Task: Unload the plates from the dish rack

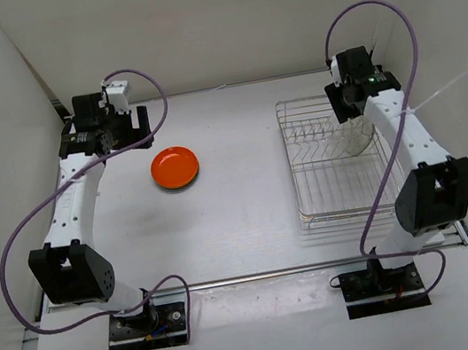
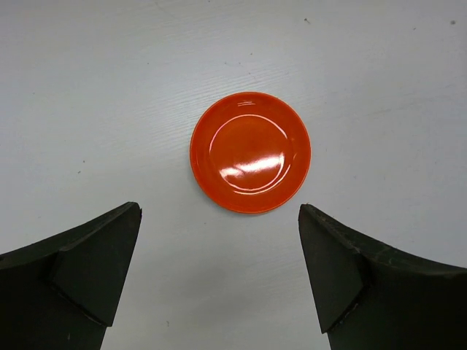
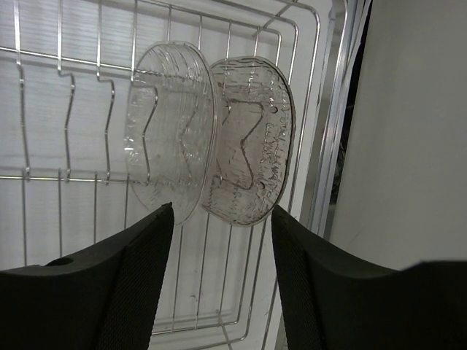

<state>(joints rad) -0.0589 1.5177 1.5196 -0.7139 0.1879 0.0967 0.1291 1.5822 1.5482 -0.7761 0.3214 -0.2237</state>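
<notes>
Right pincer (image 3: 222, 211) gapes before two clear, perhaps ribbed plates (image 3: 171, 138) standing upright.

A robot lab cell: plain white panels (image 1: 190, 20) box in a white table (image 1: 241, 219), arms (image 1: 69, 211) bolted at its near edge.

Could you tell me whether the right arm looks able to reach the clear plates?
Probably yes: its open fingers hover right at the two clear plates, upright in the dish rack, with nothing between.
</notes>
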